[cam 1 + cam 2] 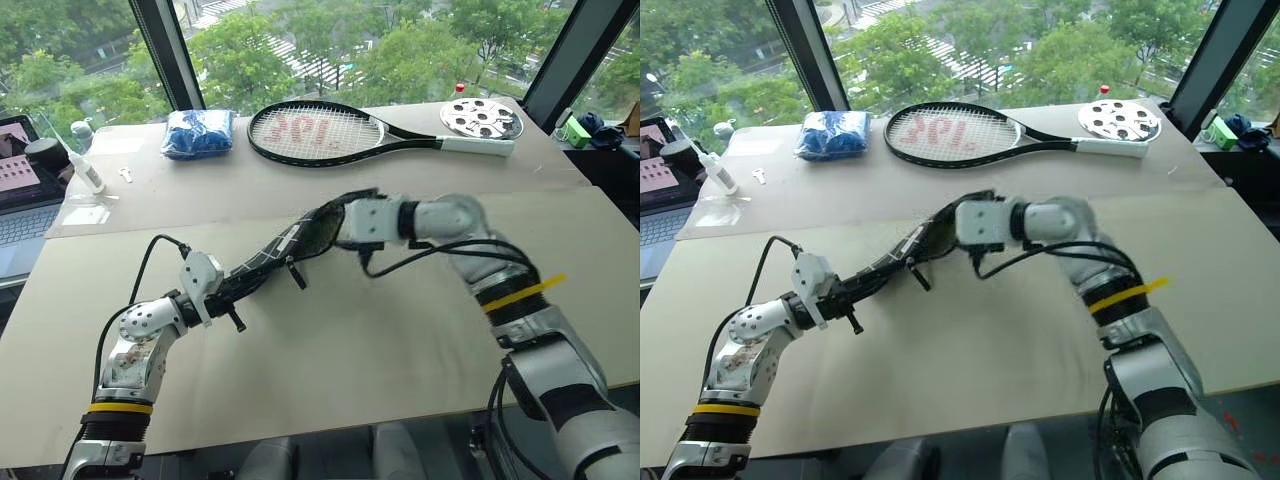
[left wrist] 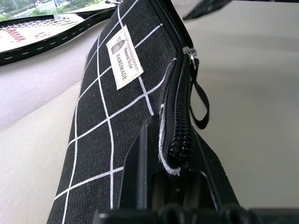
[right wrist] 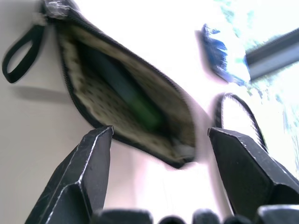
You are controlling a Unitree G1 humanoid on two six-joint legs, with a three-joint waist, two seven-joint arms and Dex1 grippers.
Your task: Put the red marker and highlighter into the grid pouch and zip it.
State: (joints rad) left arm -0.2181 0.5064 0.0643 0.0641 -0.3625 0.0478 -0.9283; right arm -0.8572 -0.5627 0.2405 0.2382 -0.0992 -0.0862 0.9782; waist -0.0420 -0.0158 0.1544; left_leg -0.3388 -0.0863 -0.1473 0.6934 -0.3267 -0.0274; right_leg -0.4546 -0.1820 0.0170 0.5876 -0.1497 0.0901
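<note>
The grid pouch (image 1: 272,257), black with white lines and a small white label (image 2: 124,56), hangs tilted above the table. My left gripper (image 1: 237,290) is shut on its lower end, pinching the zipper edge (image 2: 180,140). The black pull strap (image 2: 201,102) dangles from the zipper. At the raised end, my right gripper (image 1: 327,222) stands open just outside the gaping mouth, its fingers (image 3: 93,163) wide apart and holding nothing. Inside the dotted lining lies the green highlighter (image 3: 140,109). The red marker is hidden.
A tennis racket (image 1: 320,132) lies across the far side of the table, with a blue cloth bundle (image 1: 198,133) to its left and a white perforated disc (image 1: 482,118) to its right. A laptop (image 1: 20,205) and a small bottle (image 1: 85,170) stand at the left edge.
</note>
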